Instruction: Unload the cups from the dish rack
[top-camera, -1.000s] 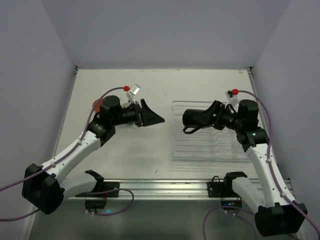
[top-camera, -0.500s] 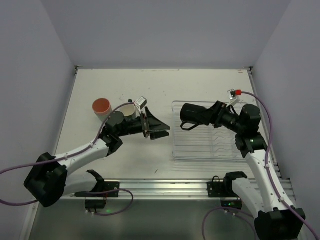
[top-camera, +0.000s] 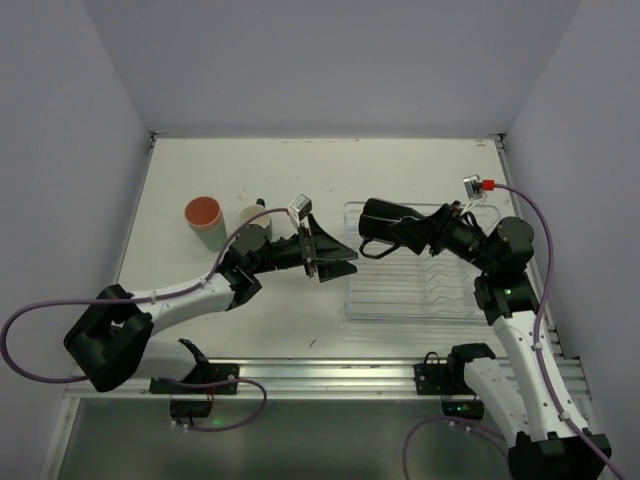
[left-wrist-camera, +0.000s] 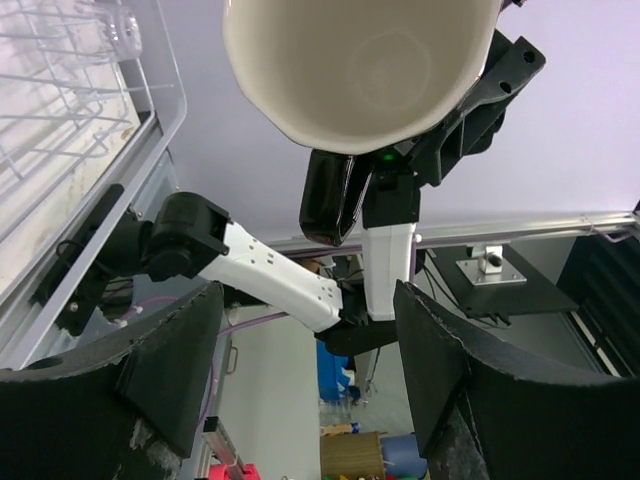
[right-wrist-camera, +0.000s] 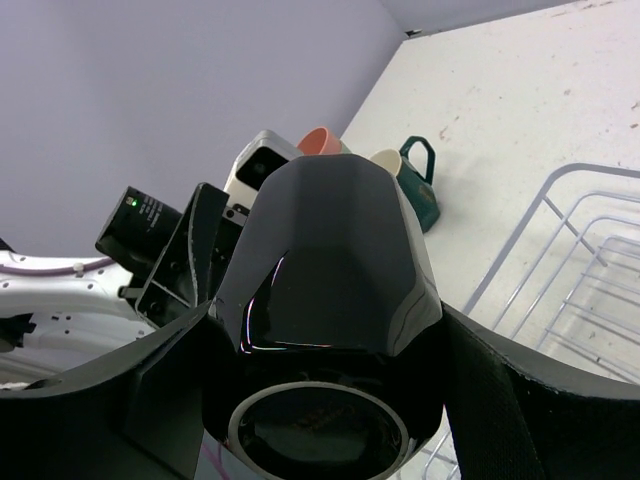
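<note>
From above we see the right gripper (top-camera: 398, 232) clamped on the black mug (top-camera: 375, 218) over the dish rack's (top-camera: 420, 305) far left corner, with the left gripper (top-camera: 340, 262) spread just beside it. Only our left wrist shows the mug's cream inside. The right wrist makes out the teal mug (right-wrist-camera: 420, 195) on the worktop (right-wrist-camera: 520, 90), by the pink tumbler (right-wrist-camera: 318, 140).

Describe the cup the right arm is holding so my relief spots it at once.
Find the see-through dish rack on the table's right half. Over its far left corner the right gripper holds a black handled mug on its side. Black outside and cream inside, it is off the table, unlike the pink tumbler standing at the left.
</note>
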